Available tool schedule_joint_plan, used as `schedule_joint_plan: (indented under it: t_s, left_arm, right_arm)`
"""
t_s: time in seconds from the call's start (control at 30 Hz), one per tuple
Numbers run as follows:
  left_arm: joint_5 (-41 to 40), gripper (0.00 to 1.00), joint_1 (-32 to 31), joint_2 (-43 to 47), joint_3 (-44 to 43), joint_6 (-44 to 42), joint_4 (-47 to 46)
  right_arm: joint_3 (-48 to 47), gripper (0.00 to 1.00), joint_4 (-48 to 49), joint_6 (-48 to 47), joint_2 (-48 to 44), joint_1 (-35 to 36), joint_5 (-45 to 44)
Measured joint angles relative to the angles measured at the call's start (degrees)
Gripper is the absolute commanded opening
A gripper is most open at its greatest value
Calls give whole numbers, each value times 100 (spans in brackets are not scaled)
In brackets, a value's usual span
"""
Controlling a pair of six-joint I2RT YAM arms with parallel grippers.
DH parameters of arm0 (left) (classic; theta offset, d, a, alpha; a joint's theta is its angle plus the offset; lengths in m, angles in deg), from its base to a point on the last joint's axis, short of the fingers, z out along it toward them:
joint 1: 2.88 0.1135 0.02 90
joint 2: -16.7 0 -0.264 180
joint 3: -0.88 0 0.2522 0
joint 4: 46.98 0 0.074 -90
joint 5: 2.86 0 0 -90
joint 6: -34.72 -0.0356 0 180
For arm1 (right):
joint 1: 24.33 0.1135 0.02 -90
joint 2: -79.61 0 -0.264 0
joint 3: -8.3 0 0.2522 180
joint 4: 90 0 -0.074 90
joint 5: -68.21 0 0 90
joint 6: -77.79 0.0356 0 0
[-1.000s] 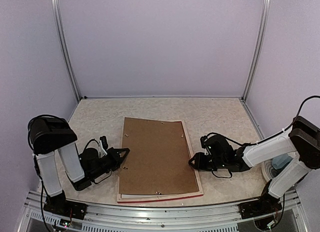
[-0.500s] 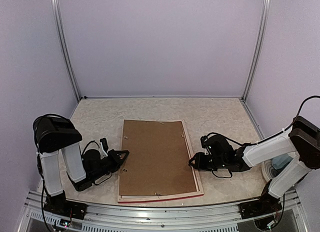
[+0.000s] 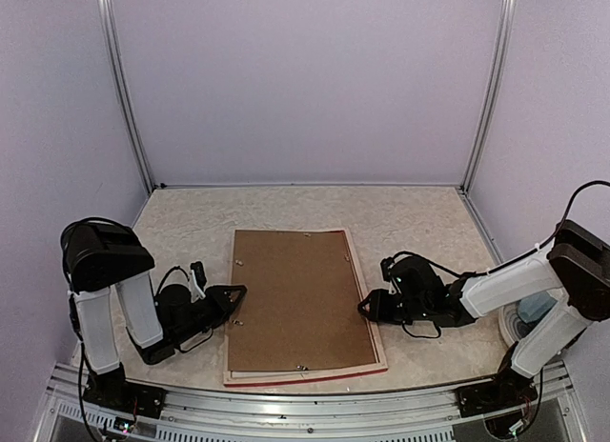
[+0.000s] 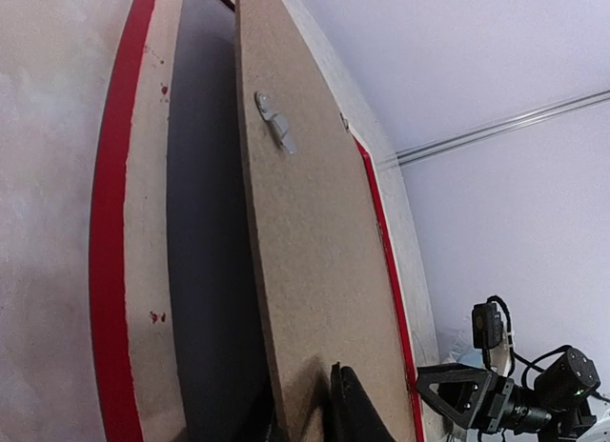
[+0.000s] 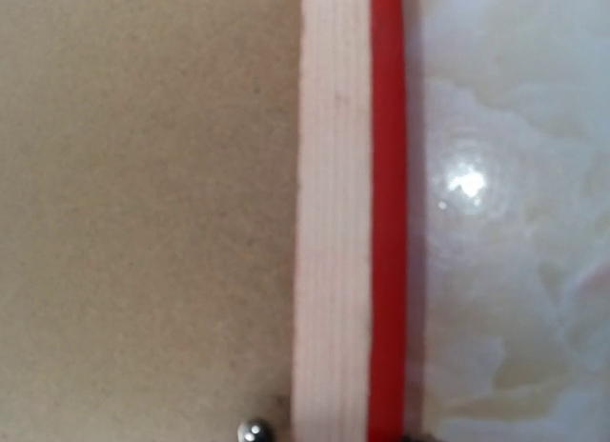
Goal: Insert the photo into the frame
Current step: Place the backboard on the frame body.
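The frame (image 3: 286,376) lies face down at the lower centre of the overhead view, with a brown backing board (image 3: 300,299) on it. Its near edge sits close to the front rim of the table (image 3: 410,213). Bare tabletop runs from its far edge up to the back wall.

The left gripper (image 3: 238,292) meets the board's left edge. In its wrist view that edge is tilted up off the frame with a dark gap beneath, and one finger (image 4: 351,409) lies on top. Whether it grips the board cannot be told.

The right gripper (image 3: 364,308) is at the frame's right edge, and how wide its jaws stand cannot be told. The photo is out of sight.
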Motion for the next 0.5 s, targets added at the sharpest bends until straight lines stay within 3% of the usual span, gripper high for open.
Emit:
schedule_joint_plan:
  t_s: [0.5]
  left_arm:
    - [-13, 49, -11, 306, 55, -380, 0]
  right_arm:
    - [-28, 41, 184, 7, 103, 2, 116]
